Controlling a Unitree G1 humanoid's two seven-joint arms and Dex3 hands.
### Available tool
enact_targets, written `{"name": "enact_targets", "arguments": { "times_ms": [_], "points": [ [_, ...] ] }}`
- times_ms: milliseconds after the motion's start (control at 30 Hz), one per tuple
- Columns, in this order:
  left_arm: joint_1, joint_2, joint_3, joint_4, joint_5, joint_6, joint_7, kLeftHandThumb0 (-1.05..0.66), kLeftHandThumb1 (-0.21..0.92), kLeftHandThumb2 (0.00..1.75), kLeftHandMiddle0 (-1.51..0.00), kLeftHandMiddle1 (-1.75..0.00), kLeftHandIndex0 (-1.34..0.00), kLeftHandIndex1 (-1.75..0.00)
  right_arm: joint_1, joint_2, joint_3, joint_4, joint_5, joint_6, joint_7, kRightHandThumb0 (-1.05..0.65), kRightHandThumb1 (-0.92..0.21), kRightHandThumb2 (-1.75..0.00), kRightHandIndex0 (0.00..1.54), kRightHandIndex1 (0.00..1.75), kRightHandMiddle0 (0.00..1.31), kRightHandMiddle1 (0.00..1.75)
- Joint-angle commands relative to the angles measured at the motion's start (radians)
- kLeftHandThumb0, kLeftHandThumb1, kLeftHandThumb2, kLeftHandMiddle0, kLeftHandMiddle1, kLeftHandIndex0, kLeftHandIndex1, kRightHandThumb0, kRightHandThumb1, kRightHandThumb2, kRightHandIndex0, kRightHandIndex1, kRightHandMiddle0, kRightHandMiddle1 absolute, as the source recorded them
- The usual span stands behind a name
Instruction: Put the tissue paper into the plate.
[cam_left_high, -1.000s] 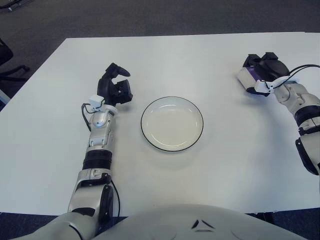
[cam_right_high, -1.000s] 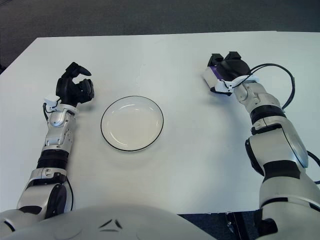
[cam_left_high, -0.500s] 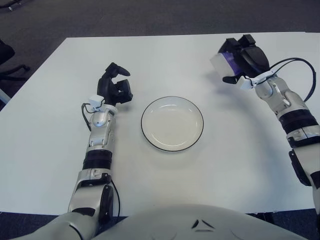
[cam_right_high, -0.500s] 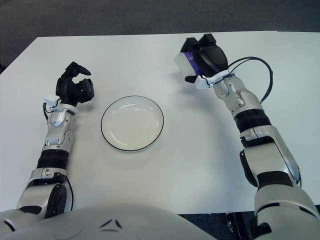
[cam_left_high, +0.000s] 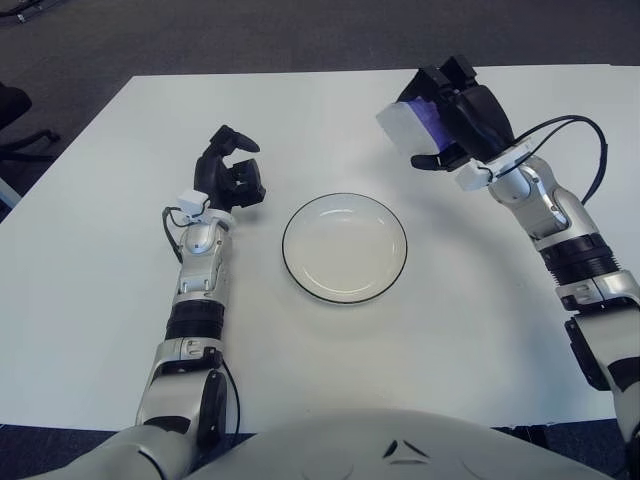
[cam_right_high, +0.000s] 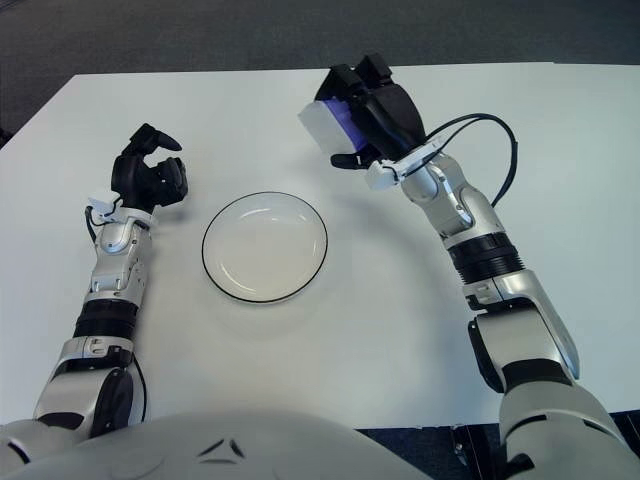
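A white and purple tissue pack (cam_left_high: 410, 126) is held in the air by my right hand (cam_left_high: 455, 118), whose fingers are shut on it. The pack hangs above the table, up and to the right of the plate. The white plate (cam_left_high: 344, 248) with a thin dark rim sits at the table's middle and holds nothing. My left hand (cam_left_high: 229, 178) shows to the left of the plate, its fingers curled and holding nothing.
The white table (cam_left_high: 330, 360) fills the view, with a dark floor beyond its far edge. A black cable (cam_left_high: 585, 135) loops off my right forearm. Part of a dark chair (cam_left_high: 12, 120) shows at the far left.
My right hand has lifted the tissue pack off the table at the far right and carried it leftward toward the plate. The left hand has not moved.
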Motion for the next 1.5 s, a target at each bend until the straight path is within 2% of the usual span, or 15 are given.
{"name": "enact_targets", "arguments": {
  "times_ms": [0,167,333,467,567,700,900,1033,1200,1333,1467],
  "points": [
    [0.232,-0.088,-0.019,0.127,0.005,-0.008,0.011,-0.46,0.37,1.26,-1.30,-1.75,-0.57,-1.75,0.015,0.036,-0.032,-0.101,0.070,-0.068,0.031,0.00,-0.11,-1.55,0.79,1.69,0.53,1.75],
    [0.229,-0.088,-0.020,0.132,0.004,-0.014,0.006,-0.46,0.37,1.25,-1.30,-1.75,-0.57,-1.75,0.011,0.051,-0.032,-0.082,0.096,-0.139,0.049,0.00,-0.11,-1.54,0.78,1.69,0.53,1.75],
    [0.226,-0.089,-0.021,0.136,-0.002,-0.019,-0.002,-0.46,0.37,1.25,-1.30,-1.75,-0.57,-1.75,0.021,0.072,0.000,-0.069,0.147,-0.223,0.105,0.00,-0.11,-1.55,0.77,1.72,0.53,1.75],
    [0.225,-0.091,-0.022,0.137,-0.003,-0.019,-0.002,-0.46,0.38,1.24,-1.30,-1.75,-0.57,-1.75,0.031,0.088,0.011,-0.072,0.165,-0.260,0.139,0.00,-0.09,-1.57,0.78,1.72,0.55,1.75],
    [0.225,-0.091,-0.021,0.137,-0.003,-0.018,0.000,-0.46,0.38,1.24,-1.30,-1.75,-0.56,-1.75,0.034,0.082,0.026,-0.081,0.214,-0.261,0.207,0.00,-0.07,-1.60,0.81,1.71,0.57,1.75],
    [0.225,-0.091,-0.022,0.137,-0.003,-0.018,0.001,-0.46,0.38,1.23,-1.29,-1.75,-0.56,-1.75,0.045,0.066,0.045,-0.108,0.310,-0.235,0.320,0.00,-0.05,-1.61,0.83,1.69,0.58,1.75],
    [0.225,-0.090,-0.024,0.135,-0.001,-0.012,0.001,-0.45,0.39,1.23,-1.29,-1.75,-0.55,-1.75,0.047,0.053,0.053,-0.143,0.373,-0.215,0.443,0.00,-0.03,-1.62,0.86,1.66,0.60,1.75],
    [0.226,-0.089,-0.026,0.131,0.002,-0.006,0.002,-0.46,0.38,1.24,-1.30,-1.75,-0.57,-1.75,0.048,0.056,0.078,-0.173,0.445,-0.162,0.548,0.00,-0.02,-1.62,0.87,1.63,0.61,1.75],
    [0.230,-0.085,-0.033,0.119,0.012,0.024,0.013,-0.47,0.35,1.28,-1.30,-1.75,-0.59,-1.75,0.059,0.076,0.096,-0.190,0.498,-0.128,0.629,0.00,-0.05,-1.59,0.85,1.62,0.59,1.75],
    [0.218,-0.080,-0.030,0.139,0.013,0.032,0.017,-0.48,0.32,1.31,-1.30,-1.75,-0.61,-1.75,0.052,0.062,0.104,-0.229,0.519,-0.042,0.709,0.00,-0.07,-1.56,0.84,1.60,0.58,1.75],
    [0.217,-0.080,-0.031,0.141,0.013,0.034,0.020,-0.48,0.32,1.32,-1.29,-1.75,-0.61,-1.75,0.049,0.065,0.093,-0.254,0.520,0.004,0.750,0.00,-0.07,-1.55,0.83,1.60,0.58,1.75]
  ]
}}
